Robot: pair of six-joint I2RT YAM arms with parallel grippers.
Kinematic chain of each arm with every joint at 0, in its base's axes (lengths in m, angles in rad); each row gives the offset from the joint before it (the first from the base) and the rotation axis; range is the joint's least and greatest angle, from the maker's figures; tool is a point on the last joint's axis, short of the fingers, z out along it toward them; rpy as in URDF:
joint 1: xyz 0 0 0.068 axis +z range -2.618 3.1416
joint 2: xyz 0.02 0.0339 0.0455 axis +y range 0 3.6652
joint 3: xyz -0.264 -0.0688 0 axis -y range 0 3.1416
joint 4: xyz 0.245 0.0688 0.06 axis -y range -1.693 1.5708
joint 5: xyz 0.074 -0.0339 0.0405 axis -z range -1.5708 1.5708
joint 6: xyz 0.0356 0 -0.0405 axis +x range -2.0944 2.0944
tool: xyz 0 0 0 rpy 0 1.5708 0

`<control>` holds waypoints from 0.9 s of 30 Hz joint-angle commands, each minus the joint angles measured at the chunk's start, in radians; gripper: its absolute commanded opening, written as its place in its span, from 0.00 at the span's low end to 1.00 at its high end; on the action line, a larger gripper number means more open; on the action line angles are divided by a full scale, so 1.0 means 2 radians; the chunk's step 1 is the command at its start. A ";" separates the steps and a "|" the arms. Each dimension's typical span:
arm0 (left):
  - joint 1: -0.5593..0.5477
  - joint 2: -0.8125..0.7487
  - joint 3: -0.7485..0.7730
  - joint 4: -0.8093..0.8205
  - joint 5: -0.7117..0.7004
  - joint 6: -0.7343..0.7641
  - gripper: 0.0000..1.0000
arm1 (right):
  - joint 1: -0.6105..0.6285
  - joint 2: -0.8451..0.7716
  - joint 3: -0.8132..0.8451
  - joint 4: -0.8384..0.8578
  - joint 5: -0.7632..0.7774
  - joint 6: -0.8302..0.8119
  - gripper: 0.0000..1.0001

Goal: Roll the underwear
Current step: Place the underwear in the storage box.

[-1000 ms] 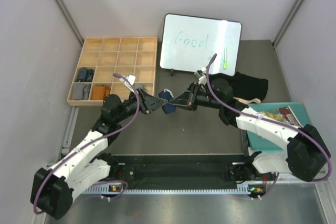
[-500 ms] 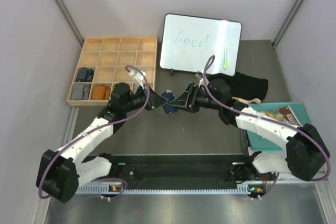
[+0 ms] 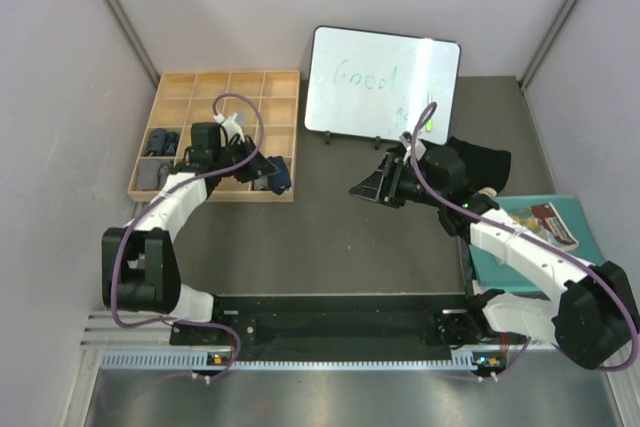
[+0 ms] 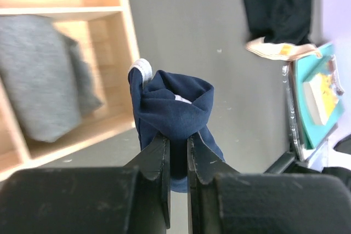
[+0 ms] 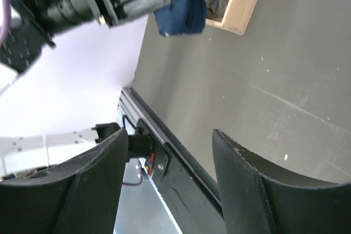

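Pinching the rolled navy underwear (image 4: 173,108) in the left claw (image 4: 176,143), squeezing the fingers down to a thin slit on the roll's lower fold and showing a scrap of white trim at its upper left. Holding that roll in the air at the near right corner of the wooden tray (image 3: 245,87), just beside the tray's near wall; impossible to tell whether over the last compartment or over the bench (image 3: 330,247). Lying bunched in a tray compartment right next to the roll: the grey underwear (image 4: 44,75). Spreading the right claw (image 5: 170,133) wide and gripping nothing, hovering over bare bench well apart from the roll, pointing toward it from between the tray and the black underwear (image 3: 480,162). Sprawling unrolled on the bench at the far right, that black piece, trailing its beige waistband toward the teal book (image 4: 304,75) and sitting just in front of the whiteboard (image 3: 385,82).
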 commanded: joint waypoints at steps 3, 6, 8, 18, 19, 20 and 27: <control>0.060 0.059 0.086 -0.066 0.052 0.094 0.00 | -0.021 -0.010 -0.024 0.023 -0.047 -0.021 0.62; 0.085 0.097 0.137 -0.136 0.050 0.142 0.00 | -0.024 -0.009 -0.031 0.032 -0.058 -0.020 0.62; 0.095 0.109 0.151 -0.149 0.056 0.160 0.00 | -0.025 -0.010 -0.034 0.031 -0.061 -0.021 0.62; 0.132 0.168 0.175 -0.168 0.065 0.190 0.00 | -0.037 -0.002 -0.041 0.038 -0.083 -0.027 0.62; 0.136 0.172 0.177 -0.166 0.064 0.189 0.00 | -0.037 -0.001 -0.043 0.039 -0.084 -0.027 0.62; 0.137 0.175 0.177 -0.167 0.063 0.193 0.00 | -0.037 -0.001 -0.043 0.040 -0.086 -0.027 0.62; 0.159 0.209 0.201 -0.179 0.041 0.216 0.00 | -0.037 -0.009 -0.052 0.043 -0.089 -0.027 0.62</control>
